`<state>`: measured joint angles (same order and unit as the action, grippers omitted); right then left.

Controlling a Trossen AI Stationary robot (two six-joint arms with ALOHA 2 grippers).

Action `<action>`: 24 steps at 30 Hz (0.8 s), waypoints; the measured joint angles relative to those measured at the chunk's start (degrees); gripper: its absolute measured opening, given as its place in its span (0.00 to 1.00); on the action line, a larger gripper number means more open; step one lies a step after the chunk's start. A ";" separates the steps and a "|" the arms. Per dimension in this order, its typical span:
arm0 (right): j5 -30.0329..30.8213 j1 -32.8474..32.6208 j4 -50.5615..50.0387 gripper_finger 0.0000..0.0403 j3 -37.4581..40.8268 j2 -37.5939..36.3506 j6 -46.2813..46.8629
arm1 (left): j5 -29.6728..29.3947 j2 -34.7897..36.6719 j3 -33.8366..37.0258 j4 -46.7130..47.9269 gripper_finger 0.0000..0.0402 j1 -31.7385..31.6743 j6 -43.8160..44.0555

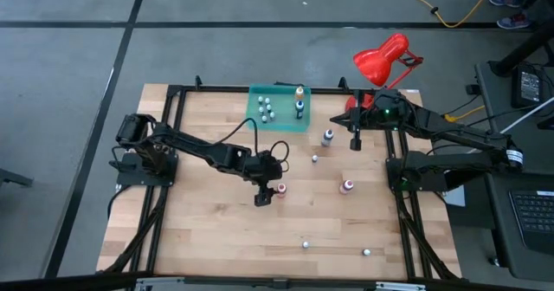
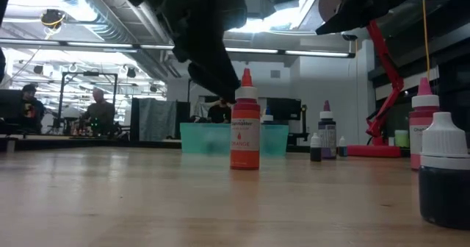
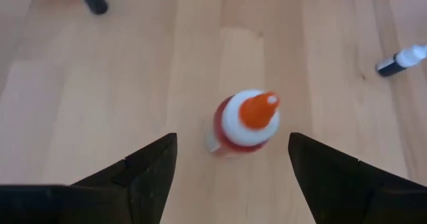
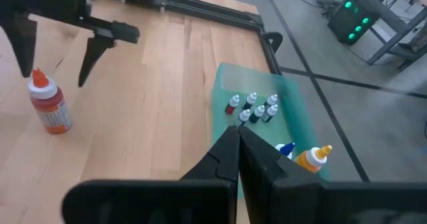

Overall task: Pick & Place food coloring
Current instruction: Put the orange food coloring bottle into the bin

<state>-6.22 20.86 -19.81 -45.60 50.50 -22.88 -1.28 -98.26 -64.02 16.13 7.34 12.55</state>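
Note:
An orange bottle with a white shoulder and orange tip (image 3: pixel 243 121) stands upright on the wood (image 1: pixel 280 190) (image 2: pixel 244 122) (image 4: pixel 50 107). My left gripper (image 3: pixel 230 174) (image 1: pixel 262 196) hovers above it, open, its fingers on either side of the cap without touching. My right gripper (image 4: pixel 237 141) (image 1: pixel 355 141) is shut and hangs over the table's far right part, beside the green tray (image 1: pixel 290 122). That tray (image 4: pixel 293 117) holds several small pale-capped bottles plus an orange one and a blue one.
Loose bottles stand on the table: a blue-grey one (image 1: pixel 327 137), a pink one (image 1: pixel 347 186), tiny ones (image 1: pixel 314 158) (image 1: pixel 305 243) (image 1: pixel 367 252). A red desk lamp (image 1: pixel 381 60) stands at the far right corner. People sit in the room behind (image 2: pixel 95 111).

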 joint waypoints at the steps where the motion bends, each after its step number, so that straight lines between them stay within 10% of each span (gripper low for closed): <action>1: 0.00 0.00 0.00 0.03 0.00 0.00 -0.05 | -0.04 -0.43 0.01 -0.64 0.70 0.04 0.07; 24: 0.00 0.02 -0.24 0.03 0.02 0.00 -0.14 | 0.71 -6.89 -0.08 -8.31 0.51 0.51 4.19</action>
<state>-6.22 20.88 -20.05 -45.58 50.50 -23.02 -0.57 -105.14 -64.10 7.83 7.85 16.73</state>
